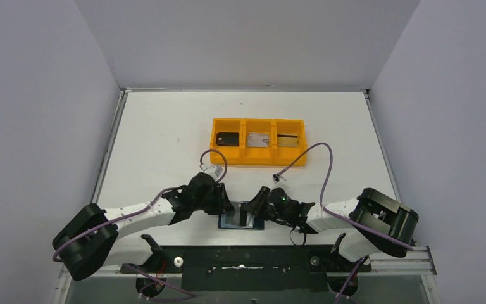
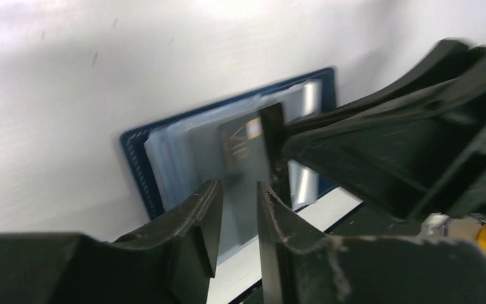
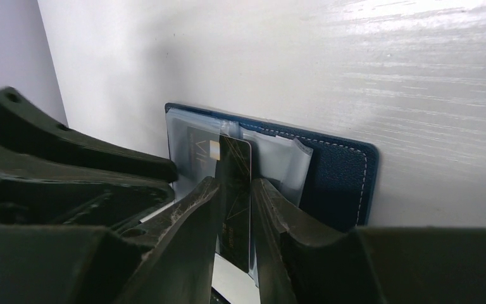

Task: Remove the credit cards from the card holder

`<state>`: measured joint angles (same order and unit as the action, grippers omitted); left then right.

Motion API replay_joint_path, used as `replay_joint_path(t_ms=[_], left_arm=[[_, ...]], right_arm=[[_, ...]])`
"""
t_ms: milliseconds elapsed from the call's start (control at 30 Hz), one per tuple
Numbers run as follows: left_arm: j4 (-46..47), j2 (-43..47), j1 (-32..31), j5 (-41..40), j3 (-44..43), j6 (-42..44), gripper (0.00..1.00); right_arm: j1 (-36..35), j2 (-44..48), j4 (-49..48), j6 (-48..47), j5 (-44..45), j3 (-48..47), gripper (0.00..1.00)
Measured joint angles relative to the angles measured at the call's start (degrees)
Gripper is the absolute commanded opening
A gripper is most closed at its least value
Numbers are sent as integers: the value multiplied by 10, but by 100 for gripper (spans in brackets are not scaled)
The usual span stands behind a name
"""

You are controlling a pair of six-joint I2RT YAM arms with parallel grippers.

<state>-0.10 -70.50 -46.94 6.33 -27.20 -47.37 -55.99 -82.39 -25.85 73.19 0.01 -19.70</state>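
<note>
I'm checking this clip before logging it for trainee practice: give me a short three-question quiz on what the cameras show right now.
1. True or false: the card holder lies open.
2. How many compartments of the orange tray hold something? A one, B two, C three.
3. What stands between the fingers of the right gripper?
Key: 1 true; 2 C; 3 a dark card.
</note>
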Motion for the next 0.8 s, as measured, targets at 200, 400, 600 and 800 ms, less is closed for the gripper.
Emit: replay_joint_path(t_ms=[200, 400, 600, 800], left_arm=[[36, -3, -10, 1, 46, -32, 17], [49, -1, -19, -17, 54, -41, 15], [56, -6, -27, -31, 54, -44, 13], [56, -4, -30, -42, 54, -46, 13]], right_arm=[[0, 1, -25, 14, 2, 15, 30], [1, 2, -57, 15, -1, 34, 25], [2, -1, -101, -2, -28, 60, 1], [13, -9, -109, -3, -43, 64, 0]])
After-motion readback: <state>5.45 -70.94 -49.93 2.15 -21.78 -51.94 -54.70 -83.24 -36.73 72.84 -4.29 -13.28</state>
